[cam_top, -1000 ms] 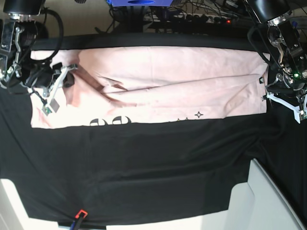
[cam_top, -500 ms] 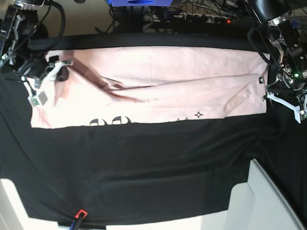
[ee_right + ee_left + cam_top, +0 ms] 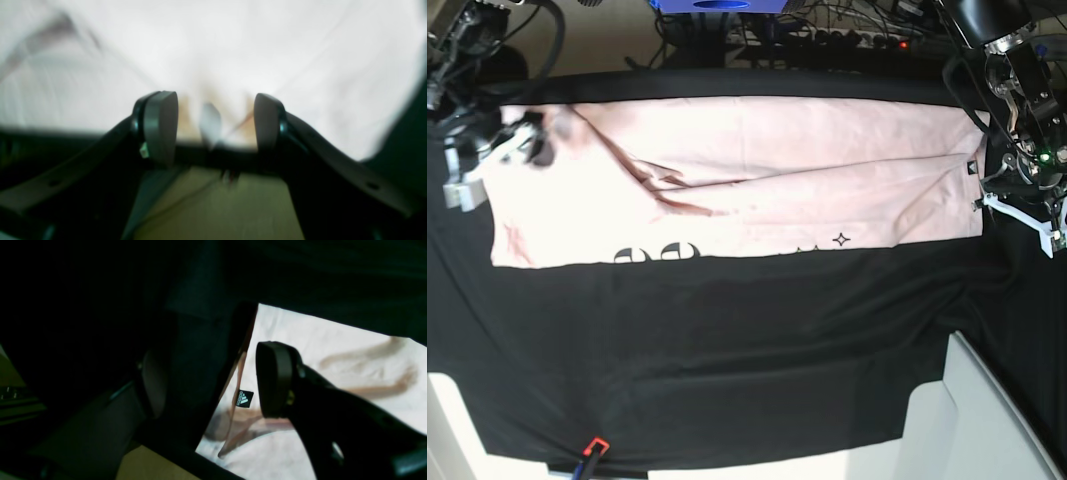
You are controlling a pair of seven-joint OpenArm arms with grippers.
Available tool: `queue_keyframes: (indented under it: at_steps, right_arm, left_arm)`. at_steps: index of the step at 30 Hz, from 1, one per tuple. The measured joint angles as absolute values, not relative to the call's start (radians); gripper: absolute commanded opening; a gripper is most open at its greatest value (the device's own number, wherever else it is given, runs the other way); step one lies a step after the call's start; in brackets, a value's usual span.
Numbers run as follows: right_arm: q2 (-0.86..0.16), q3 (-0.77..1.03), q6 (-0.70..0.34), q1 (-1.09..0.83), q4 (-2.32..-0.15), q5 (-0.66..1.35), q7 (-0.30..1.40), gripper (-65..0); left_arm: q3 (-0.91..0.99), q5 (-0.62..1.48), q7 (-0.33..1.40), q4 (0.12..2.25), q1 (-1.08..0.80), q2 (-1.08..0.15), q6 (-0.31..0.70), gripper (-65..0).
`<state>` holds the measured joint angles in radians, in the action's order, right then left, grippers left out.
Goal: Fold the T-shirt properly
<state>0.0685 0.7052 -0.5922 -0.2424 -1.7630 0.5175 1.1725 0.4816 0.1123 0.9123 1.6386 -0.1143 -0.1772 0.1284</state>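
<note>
T-shirt [image 3: 757, 180] along table's [image 3: 727, 350] far edge: soft, limp, light. Grab hem corners. Right gripper [image 3: 213, 126] open, empty; left gripper [image 3: 213, 386] open, empty.

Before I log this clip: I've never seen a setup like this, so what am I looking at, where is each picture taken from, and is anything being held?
This is a two-armed robot at a table under a black cloth. The base view looks down on the whole table; the two wrist views come from cameras mounted on each arm, looking out between that arm's fingers. On the cloth lies a pale pink T-shirt, folded into a long band, with black lettering showing at its near edge. The left end effector is at the shirt's end on the base view's right, near a small black logo tag. The right end effector is at the opposite end. Both are open, and neither holds anything: cloth shows behind the gaps, not pinched between the fingers.
</note>
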Motion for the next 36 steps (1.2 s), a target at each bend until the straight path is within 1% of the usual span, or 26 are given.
queue_keyframes:
  at_steps: [1, 3, 7, 8, 9, 10, 12, 13, 14, 15, 17, 20, 24, 26, 28, 30, 36]
  right_arm:
    - [0.077, 0.735, -0.593, -0.247, -1.793, 0.516, 1.149, -30.5]
    - [0.086, 0.758, -0.590, -0.264, -1.836, 0.511, 1.156, -30.5]
    - [0.088, 0.731, -0.593, -0.260, -1.842, 0.505, 1.197, -31.5]
    - [0.086, 0.695, -0.593, -0.258, -1.843, 0.506, 1.193, -34.5]
    - [0.086, 0.649, -0.593, -0.258, -1.843, 0.507, 1.194, -39.6]
    - [0.086, 0.600, -0.594, -0.258, -1.842, 0.509, 1.192, -46.1]
    - [0.088, 0.500, -0.600, -0.262, -1.842, 0.511, 1.194, -60.9]
    - [0.088, 0.456, -0.601, -0.261, -1.842, 0.512, 1.192, -65.0]
    - [0.086, 0.416, -0.598, -0.260, -1.842, 0.510, 1.190, -65.0]
    - [0.086, 0.379, -0.598, -0.258, -1.842, 0.509, 1.190, -63.7]
    - [0.087, 0.324, -0.600, -0.234, -1.839, 0.508, 1.191, -63.1]
    - [0.086, 0.279, -0.595, -0.180, -1.775, 0.517, 1.179, -64.3]
    - [0.086, 0.268, -0.593, -0.133, -1.639, 0.506, 1.149, -64.1]
    - [0.086, 0.268, -0.592, -0.114, -1.573, 0.503, 1.121, -64.1]
    - [0.083, 0.268, -0.595, -0.086, -1.501, 0.503, 1.093, -64.1]
    - [0.075, 0.264, -0.593, -0.066, -1.436, 0.510, 1.064, -64.1]
    - [0.062, 0.264, -0.593, -0.058, -1.312, 0.503, 1.016, -64.0]
  left_arm:
    - [0.482, 0.112, 0.912, 1.639, -0.115, -0.177, 0.128, -25.0]
    - [0.482, 0.112, 0.912, 1.639, -0.115, -0.176, 0.128, -25.0]
    - [0.453, 0.104, 0.913, 1.639, -0.115, -0.174, 0.120, -25.7]
    - [0.432, 0.106, 0.912, 1.639, -0.116, -0.172, 0.121, -25.9]
    - [0.414, 0.109, 0.912, 1.639, -0.116, -0.170, 0.122, -26.9]
    - [0.401, 0.113, 0.912, 1.639, -0.116, -0.163, 0.131, -30.4]
    - [0.383, 0.122, 0.912, 1.639, -0.117, -0.154, 0.132, -43.8]
    - [0.384, 0.121, 0.913, 1.639, -0.118, -0.155, 0.131, -49.2]
    - [0.386, 0.114, 0.912, 1.639, -0.117, -0.155, 0.130, -53.2]
    - [0.394, 0.109, 0.912, 1.639, -0.117, -0.155, 0.128, -56.3]
    - [0.397, 0.107, 0.912, 1.639, -0.120, -0.155, 0.128, -56.6]
    - [0.399, 0.108, 0.912, 1.639, -0.125, -0.156, 0.129, -56.9]
    - [0.500, 0.115, 0.908, 1.639, -0.128, -0.156, 0.131, -57.3]
    - [0.540, 0.104, 0.909, 1.639, -0.134, -0.159, 0.116, -57.4]
    - [0.548, 0.105, 0.909, 1.639, -0.136, -0.158, 0.117, -59.8]
    - [0.545, 0.113, 0.908, 1.639, -0.133, -0.154, 0.132, -65.0]
    - [0.546, 0.112, 0.909, 1.639, -0.134, -0.155, 0.129, -65.0]
